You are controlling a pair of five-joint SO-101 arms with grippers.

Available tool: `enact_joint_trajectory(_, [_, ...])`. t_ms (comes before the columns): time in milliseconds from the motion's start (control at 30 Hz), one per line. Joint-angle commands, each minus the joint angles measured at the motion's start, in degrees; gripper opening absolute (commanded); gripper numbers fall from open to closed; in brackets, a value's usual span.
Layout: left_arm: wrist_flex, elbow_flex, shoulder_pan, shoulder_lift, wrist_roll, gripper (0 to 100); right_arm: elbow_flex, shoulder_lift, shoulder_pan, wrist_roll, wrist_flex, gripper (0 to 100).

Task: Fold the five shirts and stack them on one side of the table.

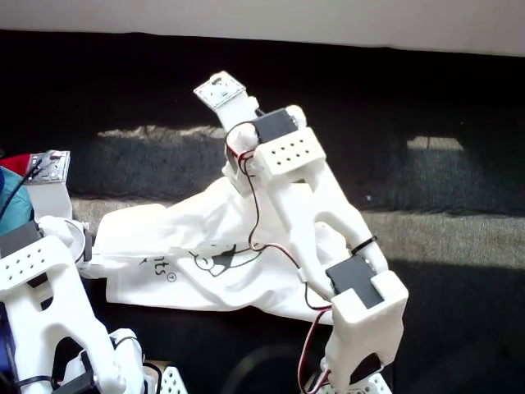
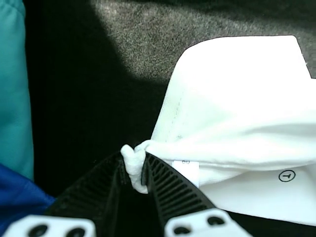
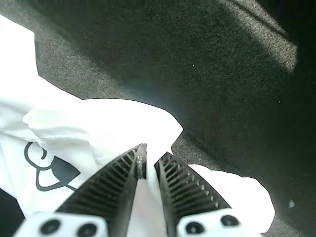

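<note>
A white shirt with a small black print lies crumpled across the dark table. My left gripper is at the shirt's left edge. In the left wrist view the left gripper is shut on a bunched fold of the white shirt. My right gripper is over the shirt's far edge, near the middle of the table. The right wrist view has the right gripper closed on a thin layer of the white shirt, with cloth between the ribbed fingers.
Teal cloth and blue cloth lie just left of the white shirt. The teal cloth and a bit of red cloth sit at the table's left edge. Dark table stretches to the right.
</note>
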Motion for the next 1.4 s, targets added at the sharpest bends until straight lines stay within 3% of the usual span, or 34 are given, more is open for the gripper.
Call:
enact_joint_trajectory(0, [-0.4,-0.5,0.7,-0.8,-0.3,1,0.0,2.4,0.8,-0.6,-2.7,6.4])
enact_joint_trajectory(100, [-0.4,-0.4,0.5,-1.0,-0.3,1,0.0,5.6,0.8,-0.6,-5.6,0.2])
enact_joint_trajectory(400, [-0.3,-0.4,0.5,-1.1,-0.3,1,0.0,7.3,1.0,-0.4,-7.0,0.8])
enact_joint_trajectory(633, [-0.4,-0.5,0.6,-0.9,-0.3,1,0.0,7.6,4.2,-0.4,-12.0,19.7])
enact_joint_trajectory(900, [-0.5,-0.5,0.6,-0.8,-0.3,1,-0.9,11.0,3.6,-0.4,-12.7,19.9])
enact_joint_trajectory(1100, [-0.4,-0.4,0.6,-0.8,-0.3,1,-8.4,17.8,2.0,-0.6,-10.3,19.9])
enact_joint_trajectory(1367, [-0.4,-0.3,0.6,-0.8,-0.3,1,-23.3,17.8,1.4,-0.6,0.8,19.9])
